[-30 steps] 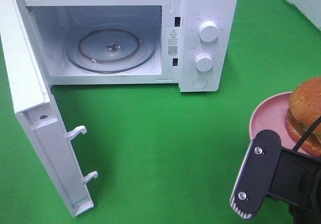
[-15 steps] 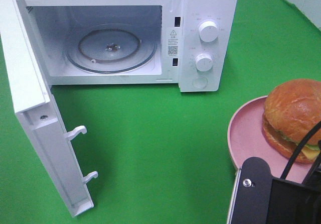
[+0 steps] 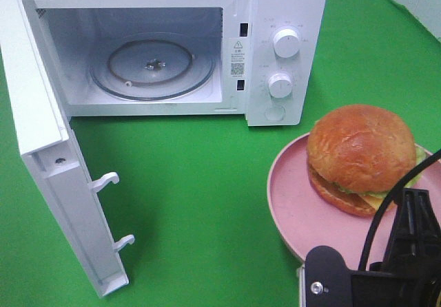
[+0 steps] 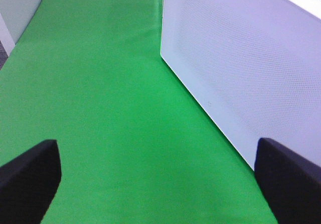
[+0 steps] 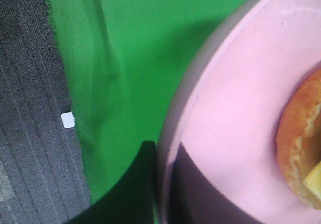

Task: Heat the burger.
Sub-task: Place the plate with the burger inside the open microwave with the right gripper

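currently pinching just the rim of the pink plate (image 3: 296,210) with the right pincer (image 5: 159,184), holding the burger (image 3: 362,157) above the tabletop (image 3: 207,183), right of the open microwave (image 3: 282,18); could tilt and shed it, or clip the opening's edge. with left pincer (image 4: 158,179) spread wide, empty.
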